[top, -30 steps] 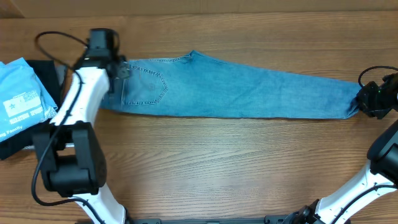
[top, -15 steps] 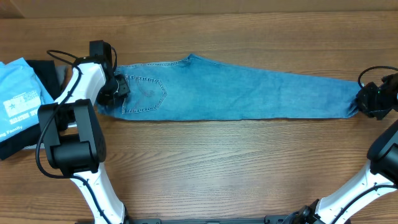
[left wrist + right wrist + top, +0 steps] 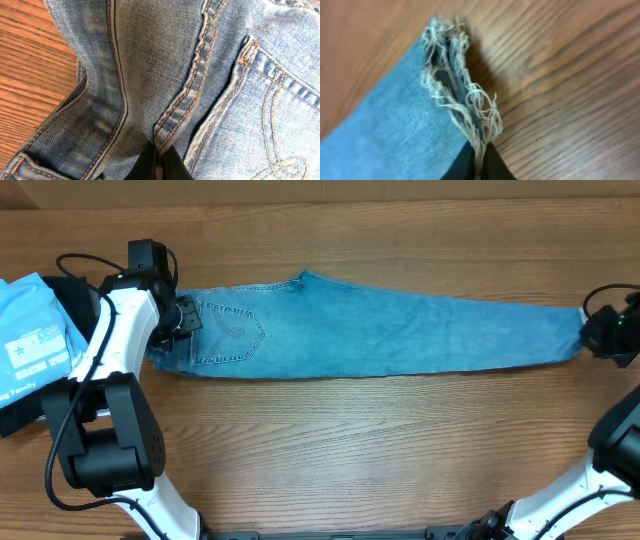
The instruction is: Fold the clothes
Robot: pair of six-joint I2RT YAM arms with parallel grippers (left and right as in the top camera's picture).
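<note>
Jeans [image 3: 380, 330] of light-wash denim lie stretched flat along the far half of the wooden tabletop [image 3: 350, 450], waist end to the left and ankle end to the right, narrowing toward the right. A back pocket [image 3: 230, 330] with orange stitching faces up near the waist.

The left arm [image 3: 120, 350] reaches over the waist end, and the left jaws are clamped on the denim just beside that pocket. From the left wrist, the dark tips sit together at the bottom of the view, pinching a raised fold of stitched seam [image 3: 182, 107], with the pocket corner just to the right of it.

At the other end, the right arm [image 3: 620, 430] comes in from the tabletop's right edge. The right jaws are closed on the frayed hem [image 3: 465, 110]; the right wrist view shows pale loose threads and several layers of blue cloth gathered into the dark tips.

Off to the far left, a light blue T-shirt [image 3: 35, 340] with white print rests on a dark folded garment [image 3: 68, 295], near the waist end but apart from it.
</note>
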